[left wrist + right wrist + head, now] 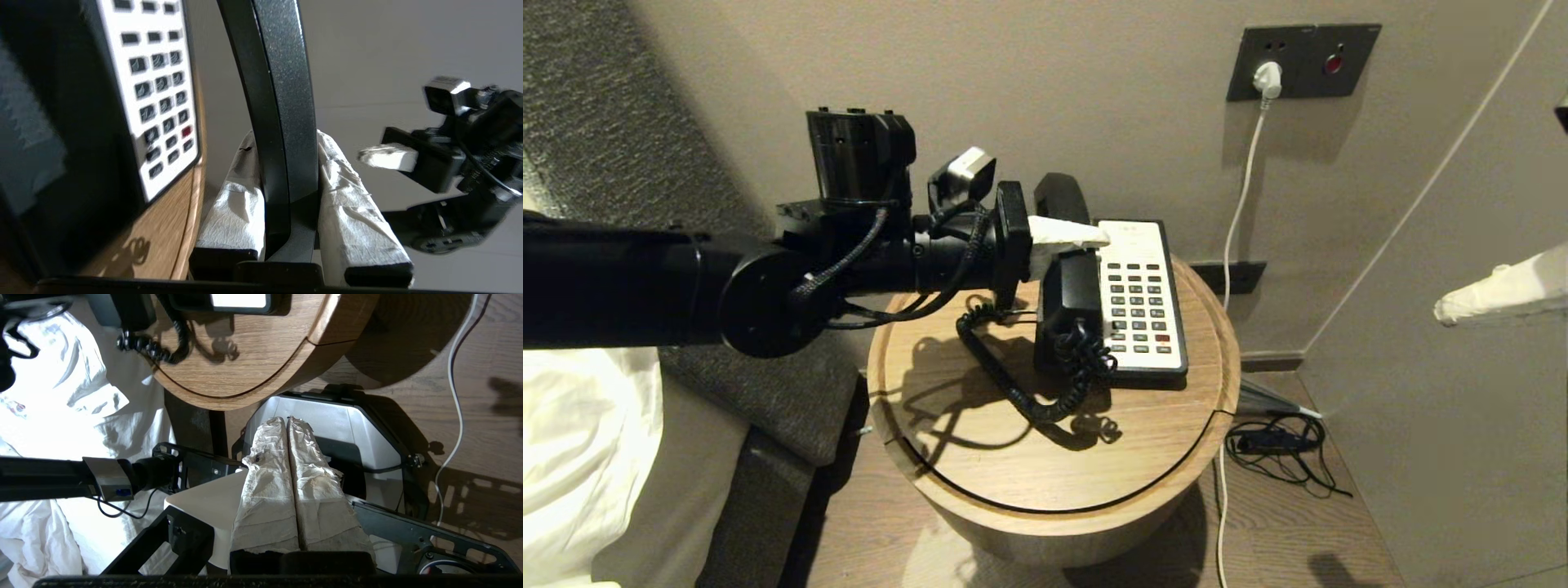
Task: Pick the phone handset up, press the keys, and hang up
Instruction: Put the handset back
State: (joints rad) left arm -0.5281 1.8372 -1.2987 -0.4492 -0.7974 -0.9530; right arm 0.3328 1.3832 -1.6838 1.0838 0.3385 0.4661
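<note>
The phone base (1141, 298) has a white keypad with dark keys and lies on the round wooden table (1054, 457). The keypad also shows in the left wrist view (159, 94). My left gripper (1068, 237) has white-wrapped fingers (351, 192) and is shut on the black handset (1066, 286) about mid-length. It holds the handset (282, 102) along the base's left side, over the cradle. I cannot tell whether its lower end touches the base. A coiled black cord (1029, 392) hangs from it onto the table. My right gripper (1499, 296) is shut and empty, off to the right of the table (288, 422).
A wall socket holds a white plug (1267, 78), and its white cable runs down to the floor. A black cable bundle (1278, 441) lies on the floor to the right of the table. A bed with white linen (580, 457) is on the left. Walls stand close behind and to the right.
</note>
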